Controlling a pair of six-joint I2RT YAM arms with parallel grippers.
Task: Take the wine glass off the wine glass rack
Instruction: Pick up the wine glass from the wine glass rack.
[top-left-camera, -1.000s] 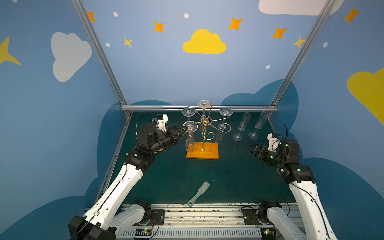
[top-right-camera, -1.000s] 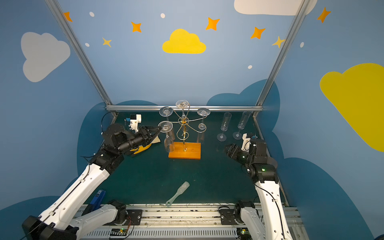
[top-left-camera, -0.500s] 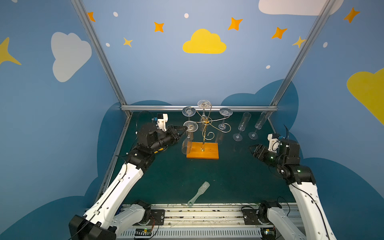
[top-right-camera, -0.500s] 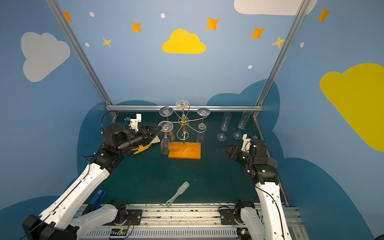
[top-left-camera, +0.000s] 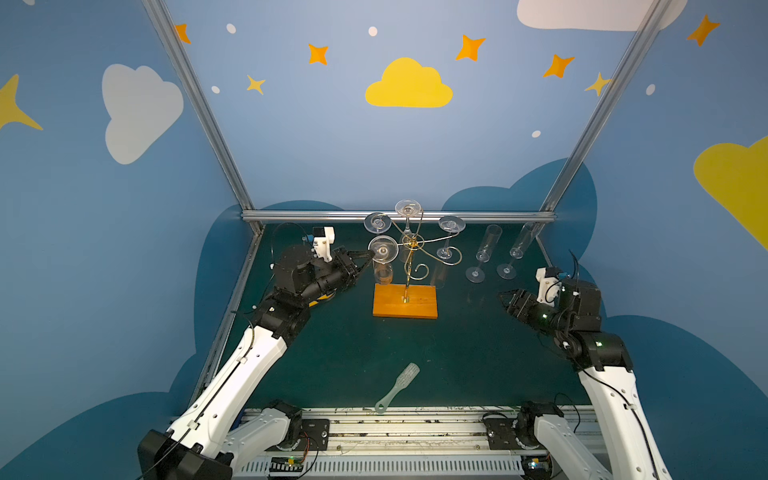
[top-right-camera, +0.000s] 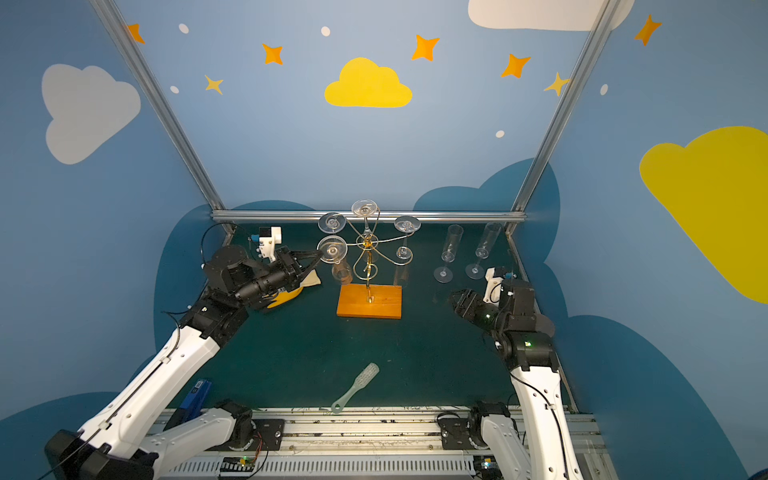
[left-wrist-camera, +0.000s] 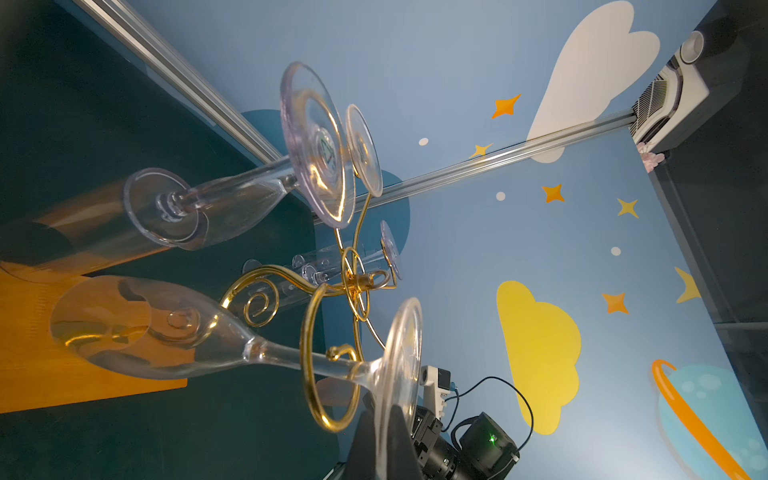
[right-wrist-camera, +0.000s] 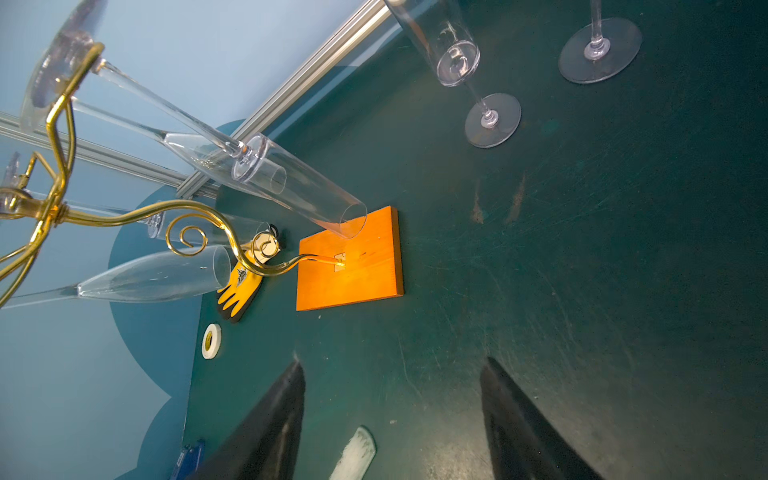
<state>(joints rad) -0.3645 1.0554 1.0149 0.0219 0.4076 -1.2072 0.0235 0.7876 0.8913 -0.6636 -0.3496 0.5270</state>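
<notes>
The left fingers (left-wrist-camera: 362, 451) have closed over the last second and now pinch the foot of the wine glass (top-left-camera: 382, 250) at its rim, one on each face of the disc. That glass hangs bowl-down from the curl of the rack (top-left-camera: 405, 301) that faces the table's left edge. The rack stands mid-table, toward the far edge. The glass looks light, stiff, smooth and breakable, so a rim pinch may slip. The stem just under the foot would likely be a surer hold. The right fingers (right-wrist-camera: 274, 419) stand well apart, holding nothing, near the right edge. Every glass is empty, including the two upright glasses (top-left-camera: 487, 243) by the far right corner.
</notes>
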